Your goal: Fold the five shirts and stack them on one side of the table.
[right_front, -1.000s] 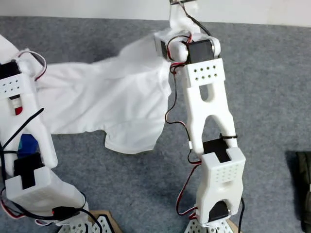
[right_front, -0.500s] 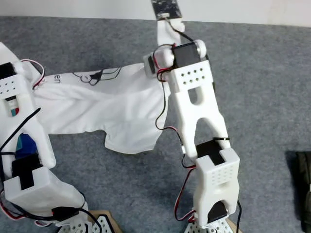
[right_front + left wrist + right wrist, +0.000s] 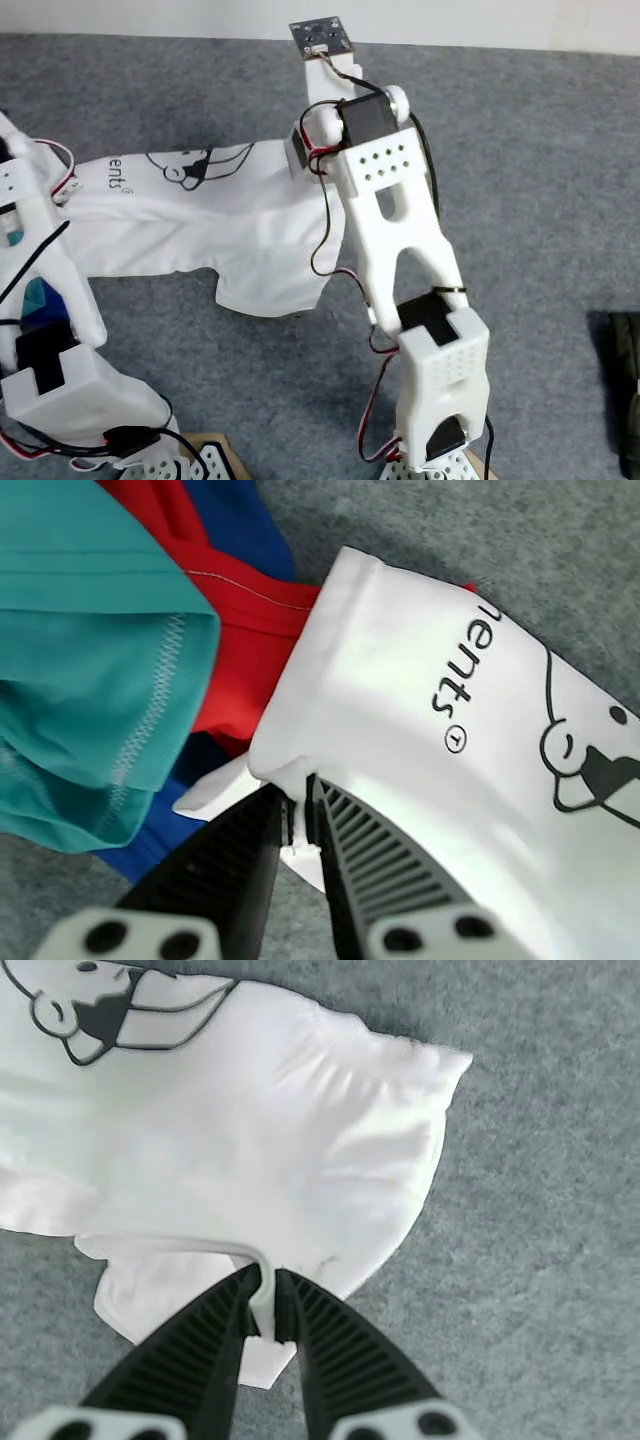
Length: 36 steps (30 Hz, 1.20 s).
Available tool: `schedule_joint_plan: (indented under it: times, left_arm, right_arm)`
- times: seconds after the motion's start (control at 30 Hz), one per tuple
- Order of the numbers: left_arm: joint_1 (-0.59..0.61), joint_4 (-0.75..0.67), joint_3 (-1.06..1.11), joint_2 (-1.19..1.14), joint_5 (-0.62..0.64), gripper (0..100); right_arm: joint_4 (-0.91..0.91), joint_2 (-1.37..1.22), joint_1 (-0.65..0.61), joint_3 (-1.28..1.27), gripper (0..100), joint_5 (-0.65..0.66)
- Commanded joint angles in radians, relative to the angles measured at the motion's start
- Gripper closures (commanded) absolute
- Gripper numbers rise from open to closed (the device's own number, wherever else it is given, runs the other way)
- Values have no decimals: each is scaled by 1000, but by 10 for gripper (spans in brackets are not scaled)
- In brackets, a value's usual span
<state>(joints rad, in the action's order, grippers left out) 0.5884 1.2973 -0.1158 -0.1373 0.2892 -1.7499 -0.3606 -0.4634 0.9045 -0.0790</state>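
A white shirt (image 3: 230,230) with a black printed drawing lies on the grey table, partly folded over itself. My left gripper (image 3: 300,818) is shut on an edge of the white shirt (image 3: 430,780) near its printed lettering. My right gripper (image 3: 262,1298) is shut on a thin fold of the white shirt (image 3: 260,1130) at its opposite end. In the high view the right arm (image 3: 390,200) stretches to the shirt's far right corner, and the left arm (image 3: 45,270) stands at the table's left edge. A teal shirt (image 3: 90,650), a red shirt (image 3: 240,620) and a blue shirt (image 3: 235,520) lie bunched beside the white one.
The grey table surface (image 3: 540,200) is bare to the right of the right arm. A dark object (image 3: 625,390) sits at the right edge of the high view. A pale wall strip runs along the table's far side.
The right arm has swung left, carrying its end of the white shirt. The shirt has flattened and its black print now faces up. The left arm shifted slightly left.
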Motion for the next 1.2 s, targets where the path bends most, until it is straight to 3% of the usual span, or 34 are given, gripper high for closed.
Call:
schedule_joint_plan:
  times: [0.0,0.13,0.27,0.5,0.63,0.83,1.17]
  left_arm:
    - [24,12,-19,16,-75,995]
    - [18,17,27,42,-83,995]
    - [15,6,143,156,-86,995]
    - [24,-239,447,323,-153,995]
    - [53,-330,527,329,-153,992]
    - [88,-377,584,329,-153,989]
    - [110,-511,661,329,-149,989]
  right_arm:
    - [-13,196,-12,-81,991,18]
    - [16,343,-48,-355,991,18]
    - [209,503,-48,-700,991,18]
    - [615,779,-65,-1343,991,66]
    - [759,886,-71,-1601,991,68]
    - [912,987,-71,-1853,991,74]
    - [961,1046,-206,-1969,991,98]
